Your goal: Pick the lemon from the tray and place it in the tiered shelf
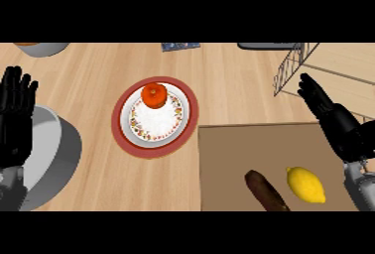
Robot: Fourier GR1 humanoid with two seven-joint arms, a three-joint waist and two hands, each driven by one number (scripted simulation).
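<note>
A wooden kitchen counter [95, 163] stretches before me, and on its near right lies the brown tray [227, 168] that holds my target. At the left edge a large grey pot [55, 154] sits beneath my left hand [16, 114], which rests open with fingers straight, holding nothing — parked there, I judge, because this job belongs to the other side. The wire tiered shelf [293, 67] stands at the far right, only its near corner in view, within reach of my right hand [330, 116]; that hand hovers between shelf and tray, fingers extended and empty, not yet lowered. At centre a red-rimmed plate [155, 117] carries a small orange fruit [154, 95]. On the tray, a dark brown, elongated vegetable [267, 192] lies just left of the lemon [305, 184] — apart from it, which should leave room for my fingers. The lemon sits untouched near my right wrist, so the pick has yet to begin.
</note>
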